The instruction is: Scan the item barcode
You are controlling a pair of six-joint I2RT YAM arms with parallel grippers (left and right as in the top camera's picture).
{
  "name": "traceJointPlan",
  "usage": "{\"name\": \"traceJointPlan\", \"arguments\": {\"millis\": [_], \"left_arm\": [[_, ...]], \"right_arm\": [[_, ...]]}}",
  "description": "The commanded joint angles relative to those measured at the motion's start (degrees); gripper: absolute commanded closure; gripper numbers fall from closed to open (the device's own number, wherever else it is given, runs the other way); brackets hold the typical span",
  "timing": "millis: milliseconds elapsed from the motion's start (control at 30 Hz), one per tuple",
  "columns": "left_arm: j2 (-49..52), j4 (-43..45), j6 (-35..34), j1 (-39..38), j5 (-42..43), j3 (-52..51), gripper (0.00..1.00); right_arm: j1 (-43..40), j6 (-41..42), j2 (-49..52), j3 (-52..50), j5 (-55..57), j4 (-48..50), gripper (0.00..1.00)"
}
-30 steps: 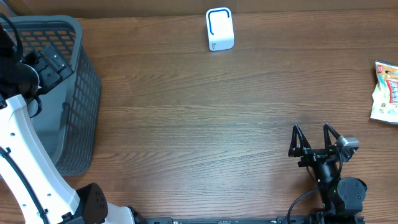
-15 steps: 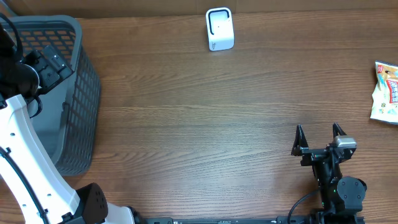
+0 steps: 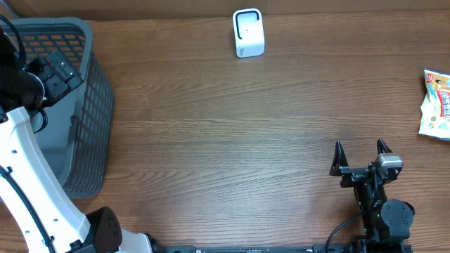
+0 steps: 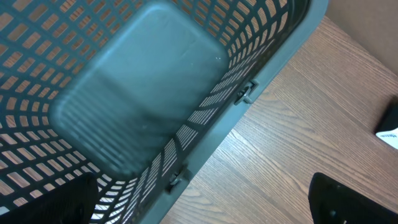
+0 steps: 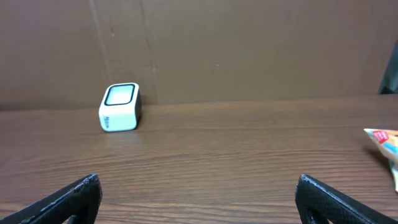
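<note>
The right gripper sits near the surface's front edge, jaws wide, empty. The left gripper hangs above the basket, jaws likewise. The snack packet lies at the right edge.

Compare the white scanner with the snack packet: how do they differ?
The scanner is white and boxy; the snack packet is colourful, flat and crinkled. The scanner stands at the far edge; the snack packet lies at the right edge. Both rest on the table.

We hold left arm stretched up our left side, left gripper pointing downward, jaws spread wide. Right gripper sits low, level, jaws equally wide.
</note>
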Motion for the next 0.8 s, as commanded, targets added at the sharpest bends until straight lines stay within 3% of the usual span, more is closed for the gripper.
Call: {"name": "traceJointPlan", "arguments": {"millis": [0,233,767], "left_arm": [[-0.1,0.1,0.7,-0.1,-0.3,-0.1,0.00],[-0.1,0.1,0.7,-0.1,-0.3,-0.1,0.00],[-0.1,0.1,0.7,-0.1,-0.3,-0.1,0.00]], "right_arm": [[0.3,-3.0,-0.7,-0.6,0.9,0.2,0.00],[0.3,-7.0,-0.7,-0.6,2.9,0.1,0.00],[0.3,-7.1,-0.7,-0.6,2.8,0.1,0.00]]}}
